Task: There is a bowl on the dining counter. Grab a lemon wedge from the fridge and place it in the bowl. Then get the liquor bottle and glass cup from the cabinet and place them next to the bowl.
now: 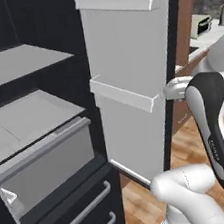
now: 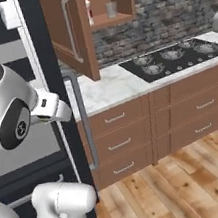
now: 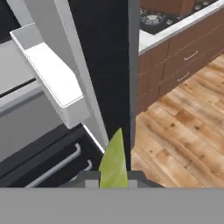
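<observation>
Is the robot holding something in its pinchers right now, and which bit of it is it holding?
Yes. The gripper holds the lemon wedge, pinched at its wide lower end; the pointed tip sticks out past the fingers, in front of the open fridge door.

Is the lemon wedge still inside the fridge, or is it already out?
Out. The lemon wedge sits in the gripper, in front of the open fridge door and above the wooden floor.
</observation>
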Available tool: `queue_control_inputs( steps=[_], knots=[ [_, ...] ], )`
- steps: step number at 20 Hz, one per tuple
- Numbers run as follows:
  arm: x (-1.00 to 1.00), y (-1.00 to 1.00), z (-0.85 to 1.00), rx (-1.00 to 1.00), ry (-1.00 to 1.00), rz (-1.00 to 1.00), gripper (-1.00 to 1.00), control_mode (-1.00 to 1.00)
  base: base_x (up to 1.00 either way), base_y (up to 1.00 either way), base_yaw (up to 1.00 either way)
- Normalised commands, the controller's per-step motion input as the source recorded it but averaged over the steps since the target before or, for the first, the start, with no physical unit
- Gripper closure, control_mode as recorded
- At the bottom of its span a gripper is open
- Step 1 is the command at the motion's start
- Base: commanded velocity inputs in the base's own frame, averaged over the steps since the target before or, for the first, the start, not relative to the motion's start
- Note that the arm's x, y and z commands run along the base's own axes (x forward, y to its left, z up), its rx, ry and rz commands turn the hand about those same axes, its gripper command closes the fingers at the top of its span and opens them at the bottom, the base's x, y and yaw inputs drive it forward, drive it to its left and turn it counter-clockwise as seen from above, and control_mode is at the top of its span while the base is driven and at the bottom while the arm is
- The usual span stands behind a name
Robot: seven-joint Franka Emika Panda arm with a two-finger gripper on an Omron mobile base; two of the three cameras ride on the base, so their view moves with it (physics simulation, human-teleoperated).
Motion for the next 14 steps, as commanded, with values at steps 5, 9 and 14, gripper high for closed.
queue_control_inputs(
  steps=[5,9,14],
  knots=[
    [0.00,0.00,0.00,0.00,0.00,0.00,1.00,1.00,-0.51,-0.22,-0.76],
    [0.00,0.00,0.00,0.00,0.00,0.00,1.00,1.00,-0.50,-0.37,-0.73],
    [0.00,0.00,0.00,0.00,0.00,0.00,1.00,1.00,-0.49,-0.48,-0.70]
  ],
)
